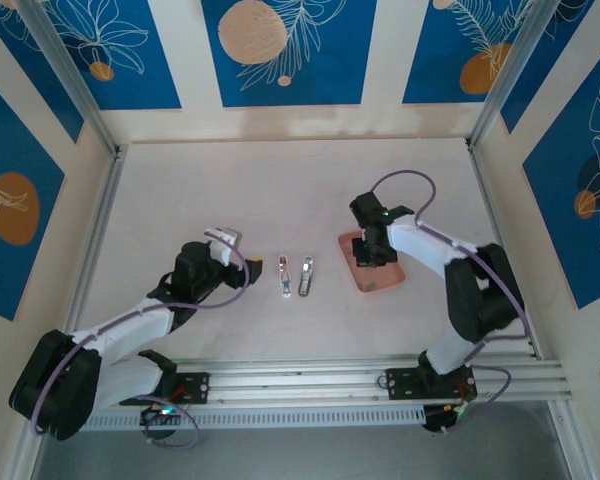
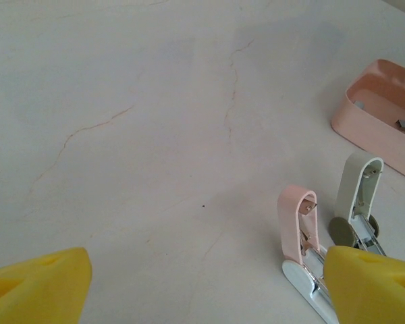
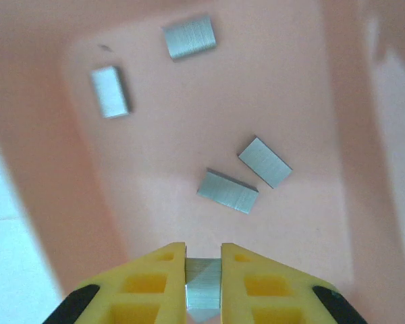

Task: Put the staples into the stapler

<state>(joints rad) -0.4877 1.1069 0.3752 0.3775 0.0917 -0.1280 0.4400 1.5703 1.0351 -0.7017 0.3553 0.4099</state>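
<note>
2 yellow fingers (image 3: 148, 287) of my right tool (image 3: 203, 270) are pressed together on 1 staple strip (image 3: 203, 290), low inside the pink tray (image 3: 47, 175). The pads bear on the strip's 2 opposite sides. I judge that this hold will let me carry it level and drop it into a channel. Its short width fills the gap between the pads, and its long axis seems to run up the wrist view, along the fingers. I cannot tell its full length.

4 more staples (image 3: 227, 191) lie flat on the tray floor ahead of the tool, each pointing its own way. 2 slanted ones are just ahead and close together, and 2 are farther off near the far wall.

From above, the right tool (image 1: 368, 250) is down over the tray (image 1: 385, 282), which sits on the desk (image 1: 280, 180) to the right of both staplers.

The pink stapler (image 2: 298, 229) and the grey stapler (image 2: 354, 196) stand side by side, apart from the tray. Their lids are hinged up and their magazines bared, ready to load. Their long axes run roughly near-to-far across the desk.

My left tool (image 2: 206, 290) is spread wide and holds nothing, just beside the pink stapler. I reckon it is there to steady a stapler.
</note>
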